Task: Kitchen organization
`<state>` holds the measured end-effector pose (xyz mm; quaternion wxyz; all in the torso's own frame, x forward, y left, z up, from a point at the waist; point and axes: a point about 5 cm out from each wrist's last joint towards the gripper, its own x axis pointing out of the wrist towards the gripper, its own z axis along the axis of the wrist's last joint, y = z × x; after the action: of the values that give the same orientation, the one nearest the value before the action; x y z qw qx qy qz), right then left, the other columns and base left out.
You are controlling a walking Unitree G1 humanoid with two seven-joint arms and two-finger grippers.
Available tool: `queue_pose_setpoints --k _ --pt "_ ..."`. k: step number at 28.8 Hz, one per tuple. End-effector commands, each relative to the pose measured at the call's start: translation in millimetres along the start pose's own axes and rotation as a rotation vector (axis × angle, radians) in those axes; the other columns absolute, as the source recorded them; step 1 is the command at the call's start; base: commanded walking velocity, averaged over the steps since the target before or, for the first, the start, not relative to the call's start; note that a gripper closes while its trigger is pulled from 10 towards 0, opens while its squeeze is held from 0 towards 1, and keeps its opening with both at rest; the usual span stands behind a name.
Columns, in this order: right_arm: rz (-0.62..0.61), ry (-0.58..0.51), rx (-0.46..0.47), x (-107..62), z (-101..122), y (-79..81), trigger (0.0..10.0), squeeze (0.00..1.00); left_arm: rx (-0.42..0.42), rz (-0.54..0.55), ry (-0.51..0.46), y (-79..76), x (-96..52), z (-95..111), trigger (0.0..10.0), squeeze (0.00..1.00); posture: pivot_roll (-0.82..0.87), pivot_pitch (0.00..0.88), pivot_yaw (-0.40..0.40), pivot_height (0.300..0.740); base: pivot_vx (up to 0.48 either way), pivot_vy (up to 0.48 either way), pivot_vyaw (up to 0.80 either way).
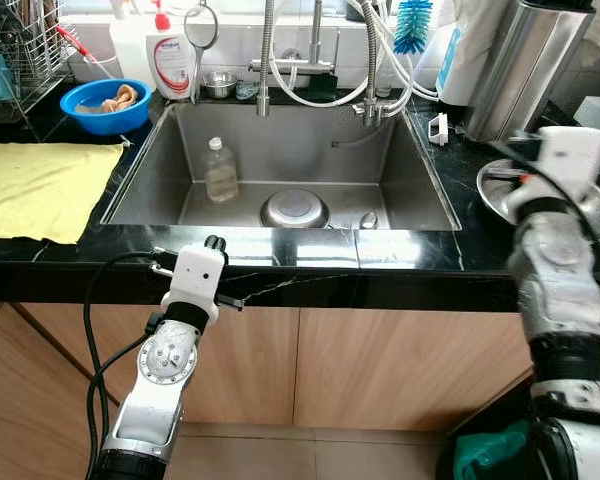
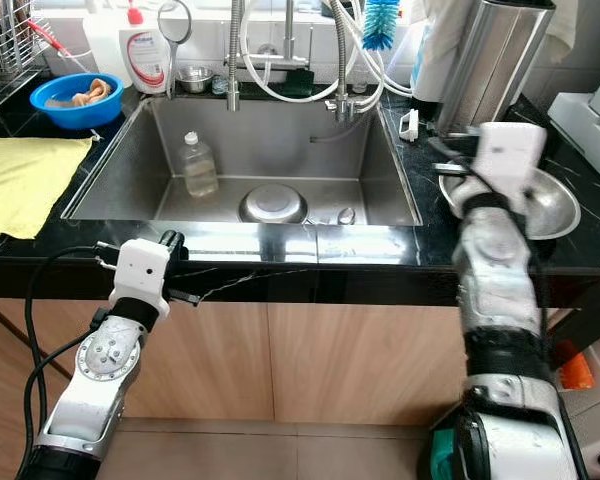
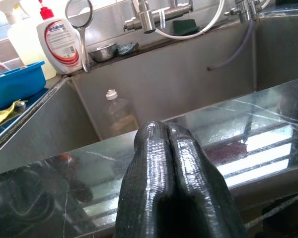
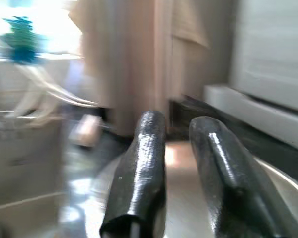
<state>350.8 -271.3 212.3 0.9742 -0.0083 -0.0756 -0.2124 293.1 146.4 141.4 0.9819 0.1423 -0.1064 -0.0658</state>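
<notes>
Left tool (image 3: 169, 148) at black counter (image 1: 280, 250) edge, steel sink (image 1: 280, 150), wooden cabinets (image 1: 380, 370) below

A black stone counter (image 1: 310, 262) runs across, with a steel sink (image 1: 290, 150) sunk into its middle. On the counter's left part lie a yellow cloth (image 1: 40, 185), a blue bowl (image 1: 105, 105) and a white soap bottle (image 1: 170, 62), with a dish rack (image 1: 20, 60) at the corner. On the right part sit a shallow steel plate (image 2: 555, 205) and a tall steel canister (image 1: 525, 65). Inside the sink stand a plastic bottle (image 1: 220, 170) and an upturned steel bowl (image 1: 294, 210).
</notes>
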Motion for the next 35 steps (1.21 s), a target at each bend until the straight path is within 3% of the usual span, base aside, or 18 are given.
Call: queue_pose_setpoints --k 1,2,3,5,6,8,12,13,15,18,21,26,35 --pt "0.015 -0.003 0.0 -1.9 4.8 1.5 10.0 1.0 0.006 -0.007 -0.01 1.4 1.9 3.2 10.0 0.0 -0.13 0.0 0.018 0.731 0.0 0.0 0.0" --pt "0.015 -0.003 0.0 -1.9 4.8 1.5 10.0 1.0 0.006 -0.007 -0.01 1.4 1.9 3.2 10.0 0.0 -0.13 0.0 0.018 0.731 0.0 0.0 0.0" --pt "0.105 -0.047 -0.011 -5.7 10.6 16.4 10.0 0.69 0.001 0.004 -0.011 3.5 2.8 3.6 10.0 0.0 -0.13 0.0 0.018 0.731 0.0 0.0 0.0" --pt "0.194 -0.1 -0.027 -12.0 16.7 32.3 10.0 0.69 -0.025 0.026 -0.017 6.3 4.1 5.7 10.0 0.0 -0.13 0.0 0.018 0.731 0.0 0.0 0.0" --pt "0.268 -0.144 0.005 -18.7 20.5 44.5 10.0 0.0 -0.05 0.045 -0.024 8.5 5.4 8.4 10.0 0.0 -0.13 0.0 0.015 0.731 0.0 0.0 0.0" --pt "0.39 -0.224 0.094 -40.6 25.7 68.8 10.0 0.0 -0.133 0.107 -0.098 15.5 12.6 29.2 10.0 0.0 -0.12 0.0 0.012 0.731 0.0 0.0 0.0" --pt "0.479 -0.272 0.02 -59.7 23.9 84.0 10.0 0.0 -0.13 0.142 -0.185 20.0 18.1 49.7 10.0 0.0 -0.12 0.0 0.011 0.731 0.0 0.0 0.0" --pt "0.487 -0.262 0.038 -63.5 21.8 86.5 10.0 0.0 -0.114 0.16 -0.208 21.6 18.6 53.9 10.0 0.0 -0.12 0.0 0.011 0.731 0.0 0.0 0.0" --pt "0.49 -0.237 0.094 -69.1 17.8 88.9 10.0 0.0 -0.051 0.182 -0.246 22.8 18.2 60.3 10.0 0.0 -0.12 0.0 0.011 0.731 0.0 0.0 0.0" --pt "0.521 -0.244 0.107 -79.0 15.7 91.4 10.0 0.0 -0.003 0.177 -0.292 20.1 16.5 71.0 10.0 0.0 -0.12 0.0 0.011 0.731 0.0 0.0 0.0" --pt "0.541 -0.253 0.096 -85.3 14.7 91.3 10.0 0.0 -0.007 0.174 -0.299 19.0 14.4 75.3 10.0 0.0 -0.12 0.0 0.009 0.731 0.0 0.0 0.0" --pt "0.53 -0.175 0.044 -106.2 -7.6 80.8 10.0 0.0 -0.058 0.179 -0.27 16.3 7.8 68.2 10.0 0.0 -0.13 0.0 0.008 0.731 0.0 0.0 0.0" --pt "0.54 -0.154 0.019 -109.1 -15.6 83.8 10.0 0.0 -0.078 0.164 -0.262 8.0 10.2 65.8 10.0 0.0 -0.12 0.0 -0.001 0.731 0.0 0.0 0.0"
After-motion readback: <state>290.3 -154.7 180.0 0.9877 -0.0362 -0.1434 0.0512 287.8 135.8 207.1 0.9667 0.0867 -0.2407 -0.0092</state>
